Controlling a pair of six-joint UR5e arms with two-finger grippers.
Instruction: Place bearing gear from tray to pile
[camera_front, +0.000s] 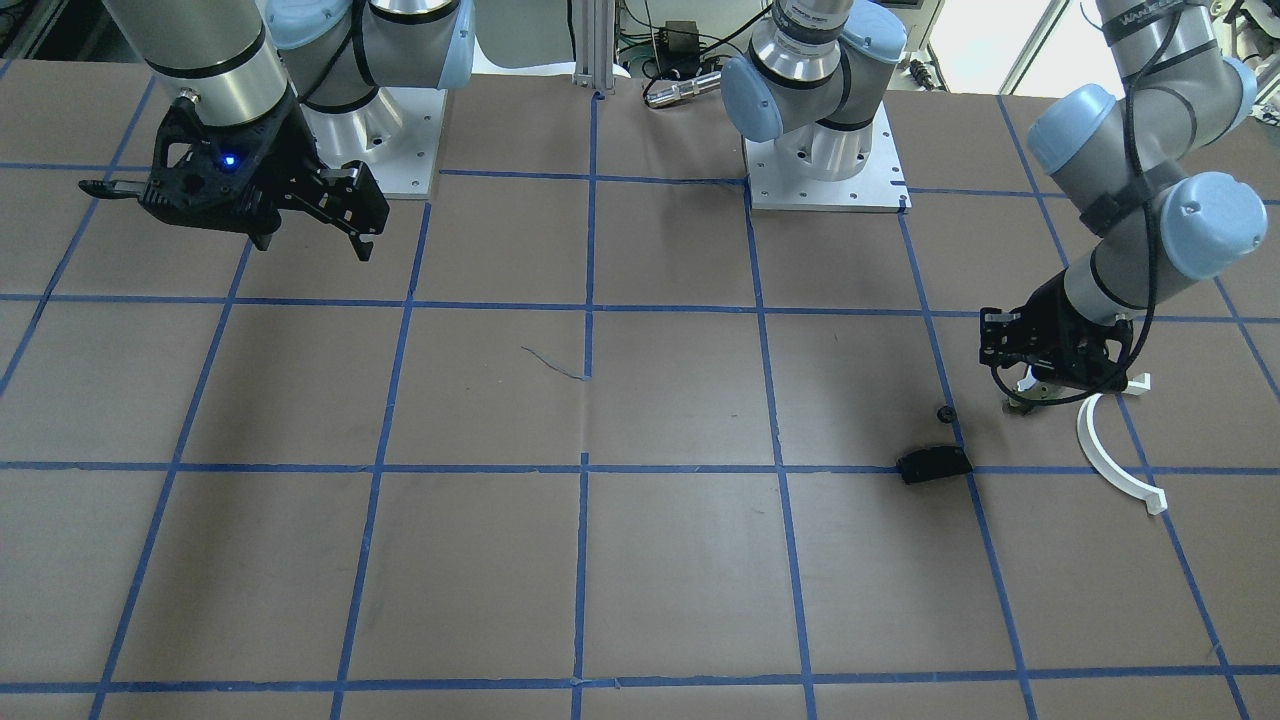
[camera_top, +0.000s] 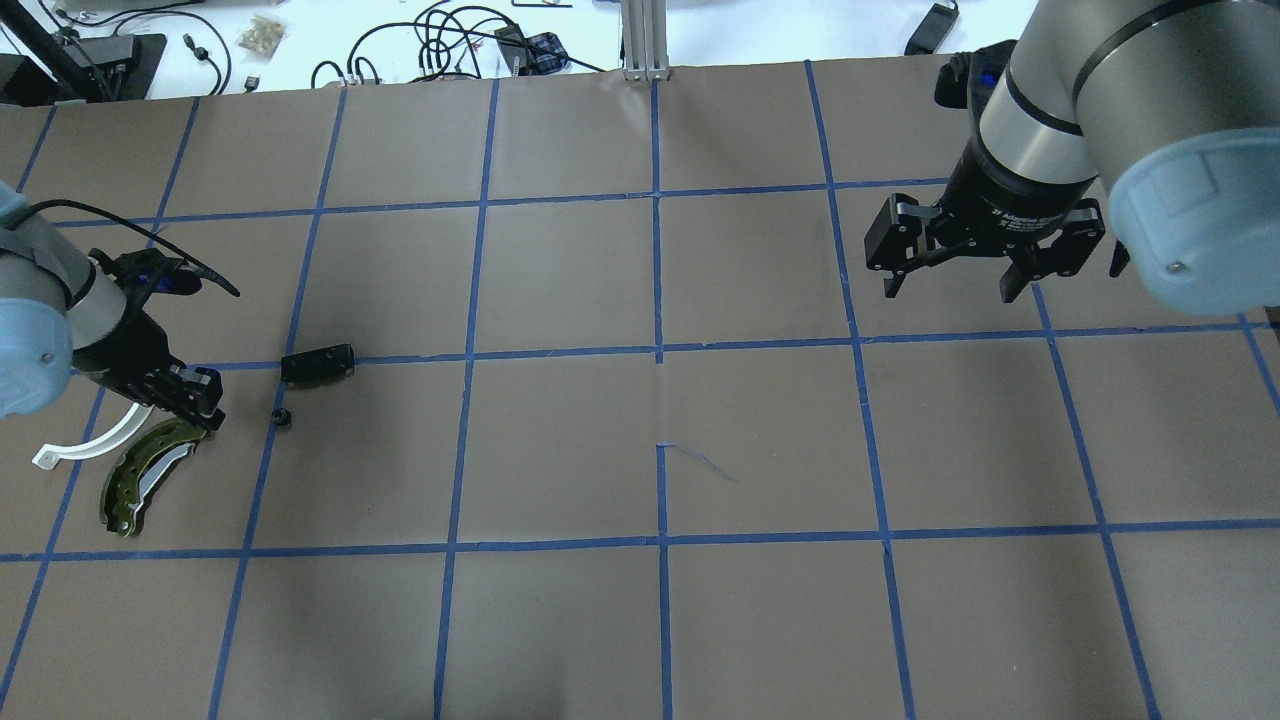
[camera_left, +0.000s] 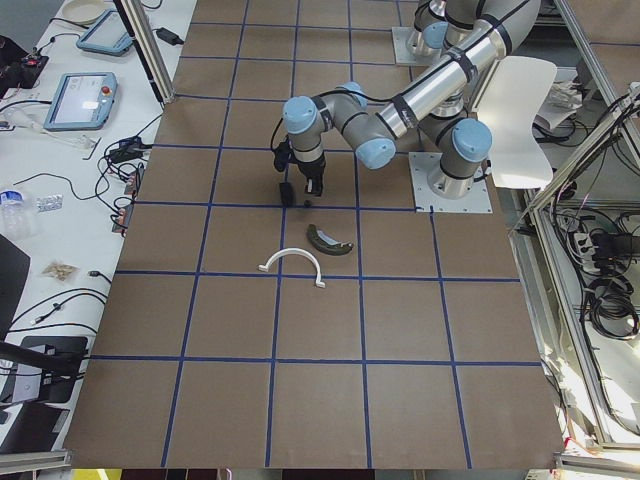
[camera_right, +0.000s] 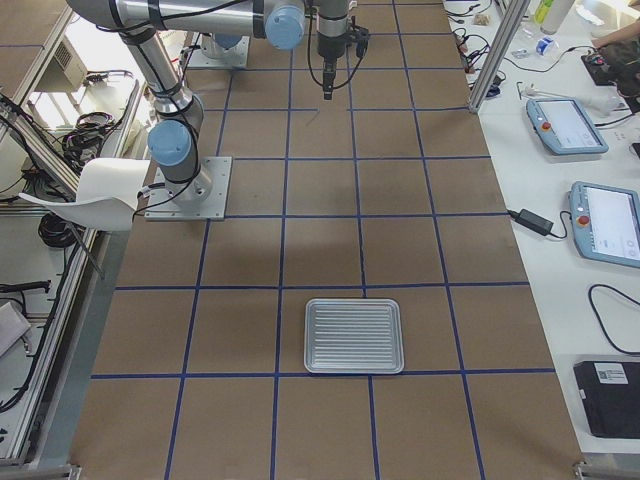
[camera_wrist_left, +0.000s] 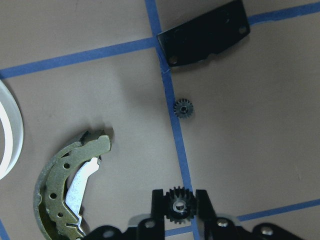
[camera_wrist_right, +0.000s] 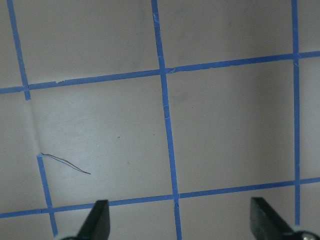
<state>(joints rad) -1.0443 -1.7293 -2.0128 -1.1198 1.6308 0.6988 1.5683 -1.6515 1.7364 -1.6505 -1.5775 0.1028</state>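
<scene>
My left gripper (camera_wrist_left: 178, 196) is shut on a small dark bearing gear (camera_wrist_left: 178, 207), held low over the table beside the pile. The pile holds an olive curved brake shoe (camera_wrist_left: 60, 190), a white half-ring (camera_top: 85, 448) and a flat black pad (camera_wrist_left: 205, 35). A second small gear (camera_wrist_left: 183, 108) lies on the table between the pad and my fingers. In the overhead view the left gripper (camera_top: 200, 408) sits at the brake shoe's (camera_top: 140, 478) upper end. My right gripper (camera_top: 955, 285) is open and empty, high over the far right. The metal tray (camera_right: 352, 335) shows only in the right side view, with nothing in it.
Brown paper with a blue tape grid covers the table (camera_top: 660, 450). A thin scratch mark (camera_top: 700, 458) lies near the middle. Cables and tools sit beyond the far edge (camera_top: 450, 40).
</scene>
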